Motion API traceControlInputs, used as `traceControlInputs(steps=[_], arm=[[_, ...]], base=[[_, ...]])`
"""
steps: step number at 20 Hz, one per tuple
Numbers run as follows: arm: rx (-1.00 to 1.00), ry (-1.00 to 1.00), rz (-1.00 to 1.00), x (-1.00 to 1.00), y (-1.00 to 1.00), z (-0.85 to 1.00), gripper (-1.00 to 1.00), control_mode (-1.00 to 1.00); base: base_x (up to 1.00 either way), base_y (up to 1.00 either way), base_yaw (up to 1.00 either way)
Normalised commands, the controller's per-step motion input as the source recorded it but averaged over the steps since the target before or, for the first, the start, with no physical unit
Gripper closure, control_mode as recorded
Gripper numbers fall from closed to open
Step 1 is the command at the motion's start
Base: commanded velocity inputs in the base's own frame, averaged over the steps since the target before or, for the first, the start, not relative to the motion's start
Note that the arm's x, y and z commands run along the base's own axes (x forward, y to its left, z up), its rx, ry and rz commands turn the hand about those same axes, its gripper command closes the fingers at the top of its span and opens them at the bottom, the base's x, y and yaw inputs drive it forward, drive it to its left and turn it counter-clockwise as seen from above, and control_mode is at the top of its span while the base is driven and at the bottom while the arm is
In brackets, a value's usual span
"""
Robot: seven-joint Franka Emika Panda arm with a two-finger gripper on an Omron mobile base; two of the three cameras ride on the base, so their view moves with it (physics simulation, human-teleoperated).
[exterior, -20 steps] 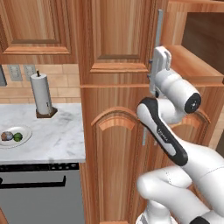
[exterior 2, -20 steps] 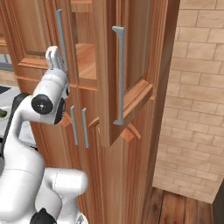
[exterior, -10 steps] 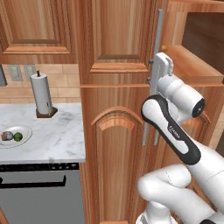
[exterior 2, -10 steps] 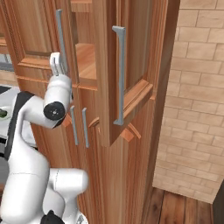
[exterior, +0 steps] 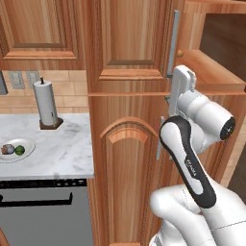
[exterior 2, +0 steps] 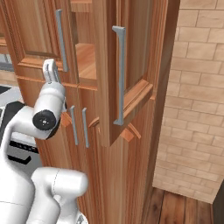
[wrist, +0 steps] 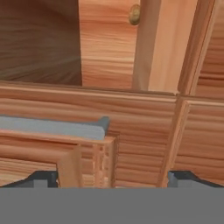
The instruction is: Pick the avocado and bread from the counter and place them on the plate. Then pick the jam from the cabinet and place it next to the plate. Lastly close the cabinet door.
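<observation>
Now the pincer [wrist: 109, 177] stands spread wide, holding nothing, close against the cabinet [exterior: 129, 158] front by its open upper door [exterior 2: 127, 74]. Far off to its left, the avocado [exterior: 19, 150] and bread [exterior: 7, 149] lie on the plate [exterior: 26, 143] on the surface [exterior: 57, 149].

End effector [wrist: 109, 177] raised (fingers apart)

Upper right cabinet [exterior 2: 39, 39] door [exterior 2: 131, 65] stands ajar, swung out toward camera; its bar handle [exterior 2: 119, 74] juts into approach path. Gap to shelf [exterior 2: 85, 59] open behind door edge. End effector [exterior 2: 51, 71] close against cabinet front, fingers spread. Countertop [exterior: 62, 153] free around plate [exterior: 17, 149]; paper towel [exterior: 46, 103] at back.
</observation>
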Motion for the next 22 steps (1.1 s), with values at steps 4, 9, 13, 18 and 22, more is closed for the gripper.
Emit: traceControlInputs(steps=[4,9,13,18,22], arm=[[0.0,0.0,0.01,-0.7,0.0,0.26,-1.0,-1.0],[0.0,0.0,0.0,-0.67,0.0,0.24,-1.0,-1.0],[0.0,0.06,-0.02,-0.44,-0.12,0.16,-1.0,-1.0],[0.0,0.11,-0.07,-0.45,-0.23,0.04,-1.0,-1.0],[0.0,0.03,-0.08,-0.47,-0.03,0.0,-1.0,-1.0]], base=[[0.0,0.0,0.0],[0.0,0.0,0.0],[0.0,0.0,0.0],[0.0,0.0,0.0],[0.0,0.0,0.0]])
